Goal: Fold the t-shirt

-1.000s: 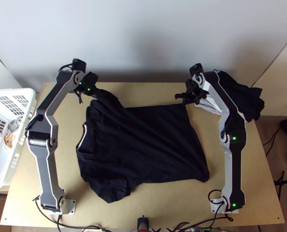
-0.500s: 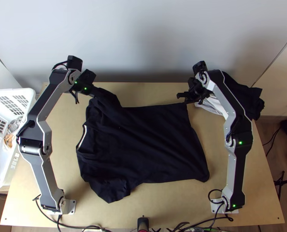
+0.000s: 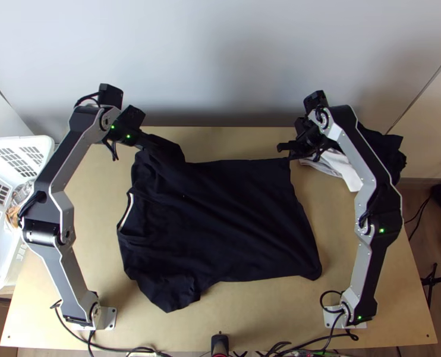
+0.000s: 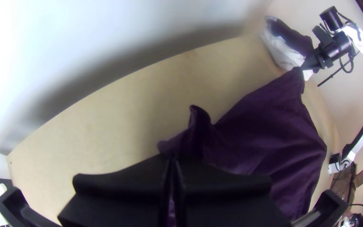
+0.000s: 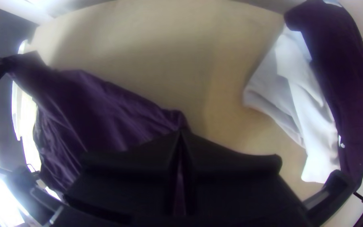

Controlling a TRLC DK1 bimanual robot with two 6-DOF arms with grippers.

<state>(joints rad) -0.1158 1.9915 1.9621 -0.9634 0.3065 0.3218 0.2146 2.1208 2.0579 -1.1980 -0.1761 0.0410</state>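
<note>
1. Two grippers share the dark t-shirt [image 3: 220, 220]: the left gripper [image 3: 144, 143] has its fingers pressed together on the sleeve end at 11 o'clock on the cloth; the right gripper [image 3: 290, 154] is closed on the hem corner at 1 o'clock.
2. The shirt lies mostly spread mid-table, collar [image 3: 125, 212] towards 9 o'clock, hem [image 3: 308, 229] towards 3, near sleeve [image 3: 170, 293] at 7.
3. The step in hand looks like folding the far side over the near side. Lift both held points together, keep the span between them lightly taut, then carry them towards 6 o'clock at matching pace.
4. Lower the hem corner onto its mate near 4 o'clock before letting go; pulling unevenly could skew the body or drag the collar.
5. The cloth seems soft and limp, probably jersey: smooth across the middle, ridged by the raised sleeve, rumpled by the collar. A thin pale line edges the neck's curve.
6. At 2 o'clock on the wooden table [image 3: 250, 315], a loose heap pairs creased white cloth [image 3: 338, 168] with dark cloth [image 3: 390, 149].
</note>
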